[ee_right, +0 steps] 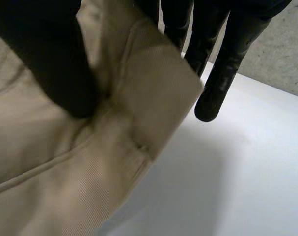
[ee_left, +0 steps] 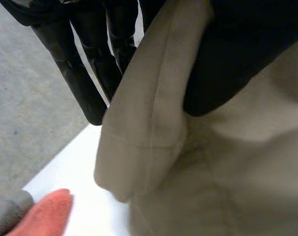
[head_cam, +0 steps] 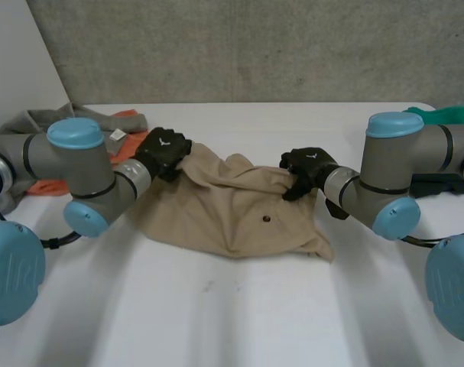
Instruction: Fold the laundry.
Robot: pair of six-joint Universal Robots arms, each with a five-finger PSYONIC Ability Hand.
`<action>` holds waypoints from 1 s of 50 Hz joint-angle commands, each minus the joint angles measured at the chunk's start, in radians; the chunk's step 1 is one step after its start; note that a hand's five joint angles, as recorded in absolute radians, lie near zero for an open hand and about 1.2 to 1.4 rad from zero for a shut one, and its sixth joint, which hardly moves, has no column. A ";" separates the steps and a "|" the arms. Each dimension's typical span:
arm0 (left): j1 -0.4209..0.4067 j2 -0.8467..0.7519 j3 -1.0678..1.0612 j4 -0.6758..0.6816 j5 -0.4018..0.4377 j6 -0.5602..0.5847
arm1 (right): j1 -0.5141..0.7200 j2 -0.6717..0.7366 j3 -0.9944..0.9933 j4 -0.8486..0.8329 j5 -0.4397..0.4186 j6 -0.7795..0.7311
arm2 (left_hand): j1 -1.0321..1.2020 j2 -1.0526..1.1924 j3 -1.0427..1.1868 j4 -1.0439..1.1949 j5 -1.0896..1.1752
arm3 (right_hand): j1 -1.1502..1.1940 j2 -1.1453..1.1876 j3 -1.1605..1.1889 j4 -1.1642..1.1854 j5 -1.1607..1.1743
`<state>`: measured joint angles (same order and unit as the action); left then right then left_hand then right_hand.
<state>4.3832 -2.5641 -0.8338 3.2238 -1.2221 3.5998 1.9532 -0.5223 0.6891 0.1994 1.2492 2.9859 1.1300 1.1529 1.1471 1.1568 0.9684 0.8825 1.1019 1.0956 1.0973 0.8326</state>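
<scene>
Tan garment (head_cam: pixel 228 214) lies crumpled at the middle of the desk (head_cam: pixel 239 321), and I see my left hand (head_cam: pixel 164 151) pinching its far-left hemmed corner tight while my right hand (head_cam: pixel 306 170) pinches the far-right hem likewise.

Soft even light w/ faint shadow under cloth (head_cam: pixel 224 214).

The cloth (head_cam: pixel 232 214) is plain tan (one small dark spot), the table (head_cam: pixel 216 321) white, the heap (head_cam: pixel 33 121) orange and grey.
</scene>
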 commanded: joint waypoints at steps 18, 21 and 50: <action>-0.025 0.149 0.415 0.539 -0.238 0.043 | 0.004 -0.265 -0.132 -0.856 0.220 -0.110 | 0.266 0.243 0.249 0.240 0.253 | 0.514 0.294 0.301 0.299 0.389; -0.030 0.214 0.352 0.559 -0.238 0.039 | 0.004 -0.282 -0.135 -0.853 0.208 -0.110 | 0.266 0.243 0.249 0.240 0.253 | 0.514 0.294 0.301 0.299 0.389; -0.132 0.519 -0.740 0.260 -0.329 0.235 | 0.003 -0.330 0.510 -0.300 0.150 -0.413 | 0.266 0.243 0.249 0.240 0.253 | 0.514 0.294 0.301 0.299 0.389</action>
<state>4.2889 -2.1701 -1.4385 3.6256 -1.4477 3.7409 1.9604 -0.8161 1.1084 -0.2701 1.3970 2.6456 1.1300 1.1967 1.1916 1.1997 0.9827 0.9839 1.1713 1.1865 1.1886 0.9896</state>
